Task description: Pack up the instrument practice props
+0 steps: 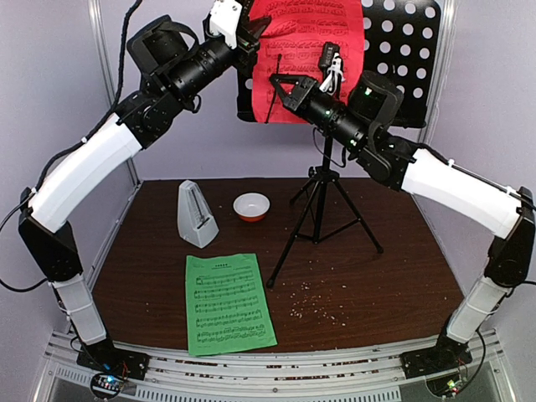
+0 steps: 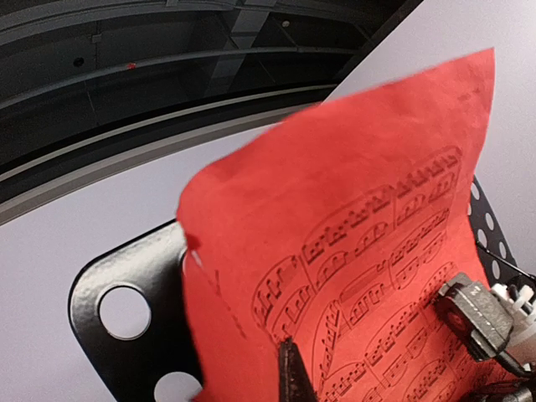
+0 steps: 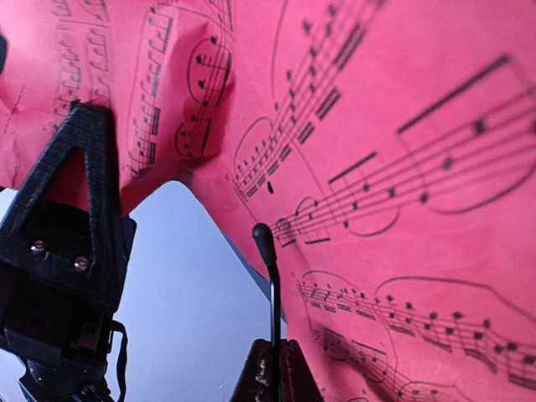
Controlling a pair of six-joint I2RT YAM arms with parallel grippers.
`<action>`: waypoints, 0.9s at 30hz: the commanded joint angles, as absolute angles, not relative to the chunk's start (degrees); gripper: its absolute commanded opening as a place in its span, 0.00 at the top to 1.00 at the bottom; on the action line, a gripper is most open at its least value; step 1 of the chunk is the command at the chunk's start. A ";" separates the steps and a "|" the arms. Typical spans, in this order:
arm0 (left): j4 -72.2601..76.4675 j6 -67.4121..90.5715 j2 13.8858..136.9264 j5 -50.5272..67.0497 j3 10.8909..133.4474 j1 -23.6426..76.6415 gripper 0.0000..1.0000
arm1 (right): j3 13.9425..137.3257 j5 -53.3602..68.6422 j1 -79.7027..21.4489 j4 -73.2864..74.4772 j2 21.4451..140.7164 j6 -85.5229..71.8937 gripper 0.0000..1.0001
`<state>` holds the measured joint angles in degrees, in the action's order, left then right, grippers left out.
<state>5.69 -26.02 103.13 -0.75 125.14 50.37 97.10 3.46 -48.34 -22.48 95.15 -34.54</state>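
Red sheet-music page (image 1: pixel 311 42) on music stand (image 1: pixel 402 50). Left claw (image 1: pixel 251 33) clamps its top edge. Right claw (image 1: pixel 275 82) is closed at its lower left; we cannot confirm a grip.

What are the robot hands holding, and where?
The left fingers pinch the red page near its top left corner. The right fingers are shut lower down; what they grip cannot be told.

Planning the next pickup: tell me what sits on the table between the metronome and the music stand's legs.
A small white-and-orange bowl sits between the metronome and the music stand legs; the top view shows it.
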 commanded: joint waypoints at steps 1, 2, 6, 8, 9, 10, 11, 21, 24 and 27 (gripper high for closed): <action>5.44 -26.32 101.25 -5.65 126.14 50.23 1.00 | 91.83 3.99 -48.01 -28.35 92.93 -28.78 1.00; 5.12 -26.45 101.17 -6.20 126.15 50.22 1.00 | 91.57 3.88 -47.99 -28.58 92.84 -28.16 1.00; 4.01 -26.43 100.37 -8.40 126.05 50.19 1.00 | 90.88 3.80 -47.99 -29.65 92.89 -27.78 1.00; 3.21 -25.99 99.49 -9.96 125.53 50.06 1.00 | 90.88 3.74 -48.00 -29.77 92.97 -28.04 1.00; 2.64 -25.27 98.79 -10.29 125.02 49.76 1.00 | 90.88 3.64 -48.01 -29.73 92.99 -28.08 1.00; 1.98 -23.86 97.81 -10.26 124.24 49.23 1.00 | 90.88 3.36 -48.05 -29.67 93.03 -28.21 1.00; 1.36 -21.91 96.76 -10.07 123.23 48.43 1.00 | 90.81 3.20 -48.07 -29.56 93.07 -28.22 1.00; -3.29 -8.99 82.50 -7.13 110.22 40.12 1.00 | 90.68 2.90 -47.98 -29.76 93.66 -29.24 1.00; -6.05 -10.15 79.96 -8.07 107.87 36.58 1.00 | 90.70 2.71 -47.94 -29.62 93.86 -29.78 1.00; -10.38 -8.17 78.06 -8.02 106.57 29.53 1.00 | 90.62 2.38 -47.95 -29.44 93.91 -30.30 1.00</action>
